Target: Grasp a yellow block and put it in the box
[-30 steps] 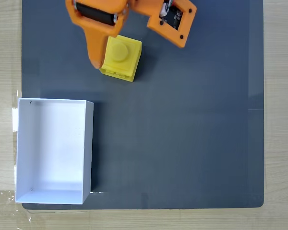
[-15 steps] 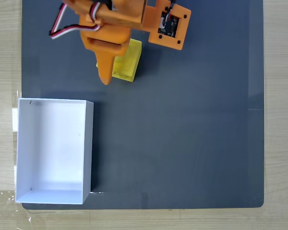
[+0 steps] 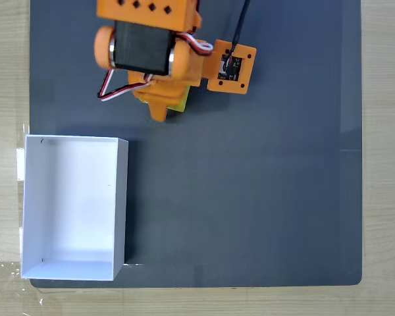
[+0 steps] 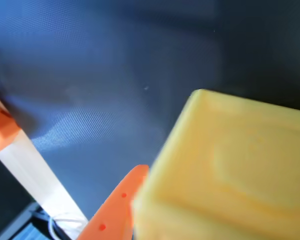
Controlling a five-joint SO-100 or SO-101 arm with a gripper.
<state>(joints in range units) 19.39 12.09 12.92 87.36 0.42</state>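
**Block under the arm, box empty**

The box (image 3: 74,207) is seen in the fixed view at the lower left of the dark mat (image 3: 250,197), its white floor bare and nothing held inside it. Its left wall lies over the mat's edge, above the wooden surface (image 3: 6,99).

The block (image 3: 178,101) is well apart from the box, near the top of the mat. Only a thin yellow sliver is shown there, the rest being covered by the orange arm (image 3: 148,46). In the wrist view the block (image 4: 230,170) is blurred, very close and cut off at the right and bottom edges.

The end effector (image 3: 159,110) is placed at the block, with one orange fingertip (image 3: 158,115) visible past it. Whether the jaws are apart or clamped on the block cannot be told.
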